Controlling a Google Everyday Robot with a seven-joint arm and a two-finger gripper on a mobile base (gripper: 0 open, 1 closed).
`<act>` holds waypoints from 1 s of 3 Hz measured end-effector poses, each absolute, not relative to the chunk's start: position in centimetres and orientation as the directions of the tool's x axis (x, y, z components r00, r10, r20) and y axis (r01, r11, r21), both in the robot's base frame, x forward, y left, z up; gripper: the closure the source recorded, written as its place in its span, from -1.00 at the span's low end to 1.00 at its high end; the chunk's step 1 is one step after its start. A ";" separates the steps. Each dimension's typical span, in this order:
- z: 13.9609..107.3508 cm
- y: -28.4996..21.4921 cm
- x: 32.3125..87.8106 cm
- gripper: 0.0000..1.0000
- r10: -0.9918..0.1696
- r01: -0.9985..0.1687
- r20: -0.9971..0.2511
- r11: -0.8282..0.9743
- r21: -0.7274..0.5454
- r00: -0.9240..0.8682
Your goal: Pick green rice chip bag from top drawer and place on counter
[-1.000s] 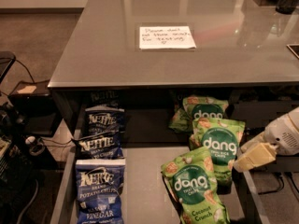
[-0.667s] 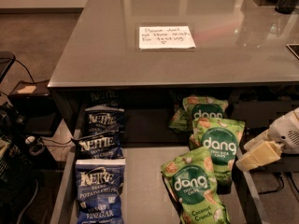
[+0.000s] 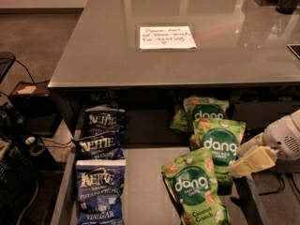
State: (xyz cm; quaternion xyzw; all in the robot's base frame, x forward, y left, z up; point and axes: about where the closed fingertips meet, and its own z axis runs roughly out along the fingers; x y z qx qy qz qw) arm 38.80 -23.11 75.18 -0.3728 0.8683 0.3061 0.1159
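The gripper (image 3: 247, 162), pale cream, comes in from 3 o'clock and hangs over the right side of the open drawer (image 3: 145, 182), just beside the lower right corner of the green rice chip bag (image 3: 218, 143). It holds nothing, and I cannot tell whether it is apart or together. That bag lies flat in the drawer's right half. A second green bag (image 3: 200, 190) overlaps it toward 7 o'clock, and a third green bag (image 3: 206, 108) sits at 12 o'clock of it, partly under the counter (image 3: 108, 55). Four blue chip bags (image 3: 101, 191) lie in a row down the drawer's left side. A handwritten note (image 3: 167, 37) rests on the counter.
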 end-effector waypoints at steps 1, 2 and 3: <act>75.4 -20.5 38.5 -0.42 -0.571 -0.740 -0.471 0.504 0.445 -0.673; 75.2 -17.9 38.8 -0.44 -0.577 -0.772 -0.513 0.471 0.427 -0.636; 74.8 -15.9 39.7 -0.50 -0.585 -0.798 -0.543 0.438 0.413 -0.602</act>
